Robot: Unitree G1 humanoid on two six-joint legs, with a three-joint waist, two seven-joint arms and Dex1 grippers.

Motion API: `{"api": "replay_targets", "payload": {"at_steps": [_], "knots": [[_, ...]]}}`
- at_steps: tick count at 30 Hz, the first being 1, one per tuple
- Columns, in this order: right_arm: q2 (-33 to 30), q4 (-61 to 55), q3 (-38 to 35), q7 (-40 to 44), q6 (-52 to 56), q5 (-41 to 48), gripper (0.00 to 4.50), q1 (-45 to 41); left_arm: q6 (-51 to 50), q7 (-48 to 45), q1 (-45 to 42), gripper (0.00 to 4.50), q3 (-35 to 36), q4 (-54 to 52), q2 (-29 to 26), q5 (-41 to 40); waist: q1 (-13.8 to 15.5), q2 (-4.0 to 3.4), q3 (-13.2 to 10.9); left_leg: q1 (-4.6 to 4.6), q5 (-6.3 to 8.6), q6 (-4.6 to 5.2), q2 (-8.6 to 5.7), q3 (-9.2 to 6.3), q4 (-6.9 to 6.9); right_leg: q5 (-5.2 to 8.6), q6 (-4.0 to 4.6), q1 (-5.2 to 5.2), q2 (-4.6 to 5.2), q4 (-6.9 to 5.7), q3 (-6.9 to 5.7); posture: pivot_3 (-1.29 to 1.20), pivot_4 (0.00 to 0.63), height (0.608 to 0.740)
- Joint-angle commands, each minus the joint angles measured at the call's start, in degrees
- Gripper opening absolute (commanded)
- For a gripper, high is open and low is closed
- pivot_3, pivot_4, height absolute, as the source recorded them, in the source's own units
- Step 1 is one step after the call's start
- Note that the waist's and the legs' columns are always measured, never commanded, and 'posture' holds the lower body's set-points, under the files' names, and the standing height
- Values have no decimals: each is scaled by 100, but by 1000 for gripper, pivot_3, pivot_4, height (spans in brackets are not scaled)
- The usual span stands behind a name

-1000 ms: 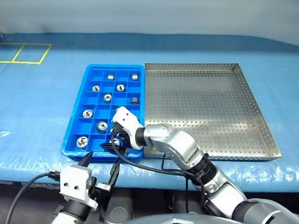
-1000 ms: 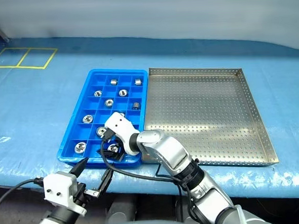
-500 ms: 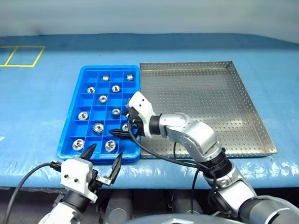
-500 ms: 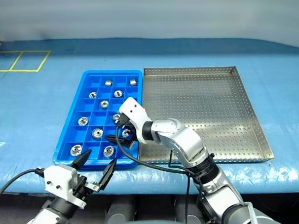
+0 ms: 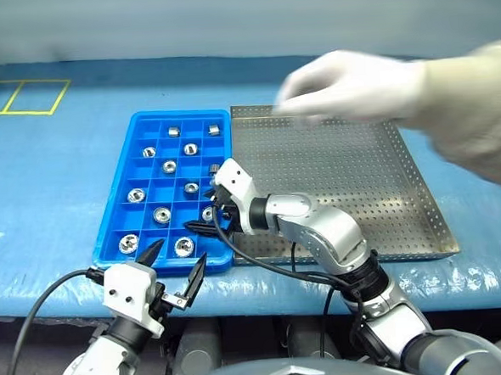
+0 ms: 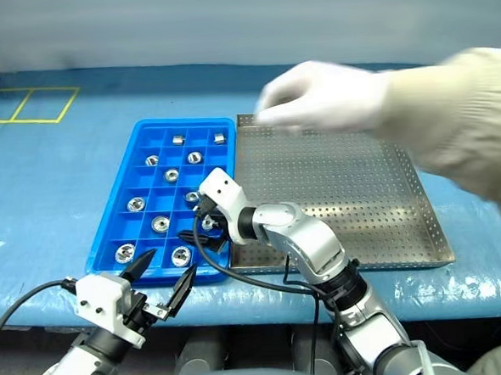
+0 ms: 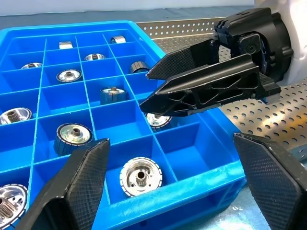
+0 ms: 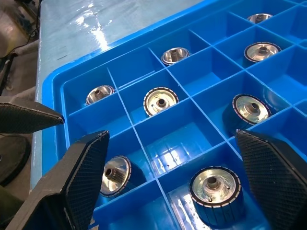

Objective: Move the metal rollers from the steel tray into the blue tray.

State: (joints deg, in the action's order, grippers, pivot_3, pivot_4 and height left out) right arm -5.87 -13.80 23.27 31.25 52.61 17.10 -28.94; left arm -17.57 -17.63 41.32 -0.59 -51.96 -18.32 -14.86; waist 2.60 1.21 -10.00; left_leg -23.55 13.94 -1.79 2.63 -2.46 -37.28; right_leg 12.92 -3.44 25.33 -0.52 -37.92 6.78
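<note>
The blue tray [image 5: 138, 119] lies left of the steel tray [image 5: 361, 189]. Several metal rollers sit one to a compartment in it, among them one [image 5: 162, 215] mid-tray and one [image 7: 140, 177] in the front row. My right gripper [image 5: 204, 228] hovers open over the blue tray's right column near the front, with nothing between its fingers; the left wrist view shows it [image 7: 145, 91] above a roller [image 7: 158, 120]. My left gripper [image 5: 178, 253] is open and empty, just off the blue tray's front edge. The visible part of the steel tray's perforated floor is bare.
A person's white-gloved hand [image 5: 355, 83] reaches in from the right, above the far half of the steel tray. Both trays rest on a blue-covered table [image 5: 54, 182]. Yellow tape marks [image 5: 15, 96] lie at the far left.
A gloved hand has come in over the steel tray. My right gripper has drawn a little right and up from the blue tray's front row, uncovering a roller there. The camera view has shifted.
</note>
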Motion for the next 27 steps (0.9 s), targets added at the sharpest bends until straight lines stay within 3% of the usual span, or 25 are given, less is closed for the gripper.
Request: {"api": "replay_targets", "payload": {"at_steps": [1,27], "knots": [[37,-150,3,-3,-73,59,4436,-8,-7,-30,22,4500,-6,-142,-23,-83,0,0,0,0,0,0,0,0,0,0,0,0,0,0,0,275,150,740],[-19,-226,53,-39,6,85,4436,41,-34,-25,-2,4500,-103,-134,-22,-94,0,1,1,1,0,0,0,0,-5,-2,-2,-3,0,-3,0,268,150,740]]}}
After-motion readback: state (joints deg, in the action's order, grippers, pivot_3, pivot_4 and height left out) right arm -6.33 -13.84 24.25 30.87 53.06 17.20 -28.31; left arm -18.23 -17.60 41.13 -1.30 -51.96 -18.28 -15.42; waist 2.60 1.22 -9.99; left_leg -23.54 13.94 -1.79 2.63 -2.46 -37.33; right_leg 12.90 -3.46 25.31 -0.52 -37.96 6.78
